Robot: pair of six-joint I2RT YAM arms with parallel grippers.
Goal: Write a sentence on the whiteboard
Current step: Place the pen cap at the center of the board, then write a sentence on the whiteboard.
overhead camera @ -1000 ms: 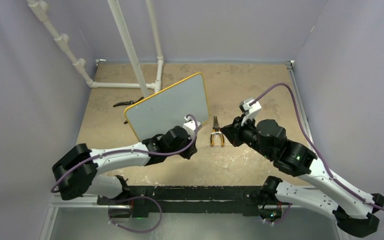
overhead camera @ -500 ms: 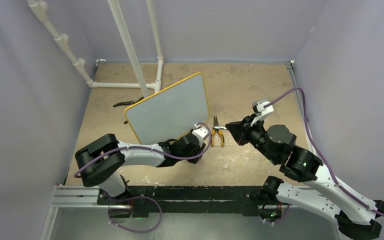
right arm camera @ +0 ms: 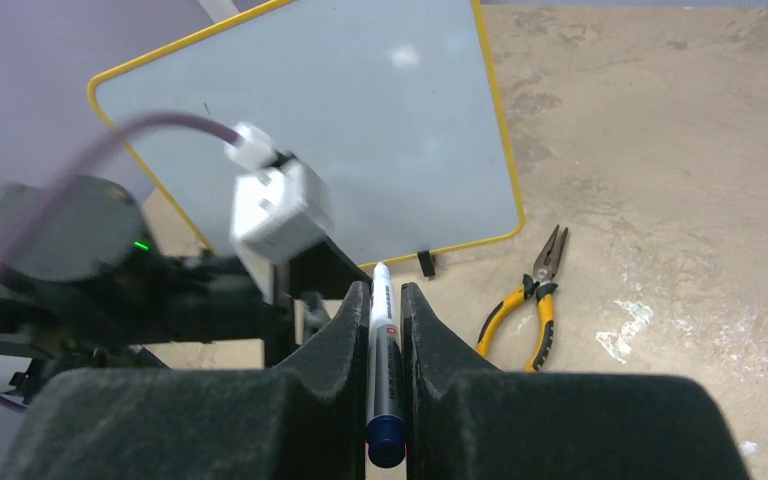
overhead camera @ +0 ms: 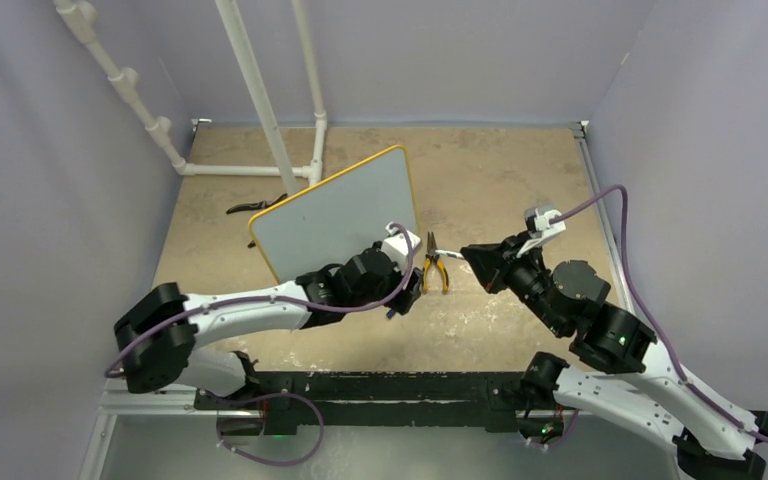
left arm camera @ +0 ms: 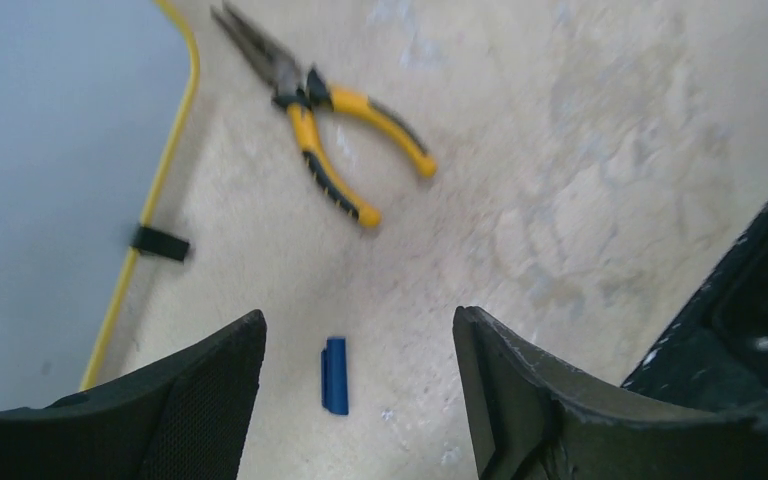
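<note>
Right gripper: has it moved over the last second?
Yes. The right gripper, shut on the marker, has drawn back rightward, away from the pliers.

whiteboard (right arm camera: 340, 130): no readable writing on its face.
marker (right arm camera: 381, 340), clamped between the fingers of the right gripper (right arm camera: 384, 300): small red print, illegible.

Top view: high at near edge, looking down on whole bench (overhead camera: 500, 170). Wrist views: close, low; both share pliers (left arm camera: 305, 90) (also whiteboard (right arm camera: 360, 120) corner).
</note>
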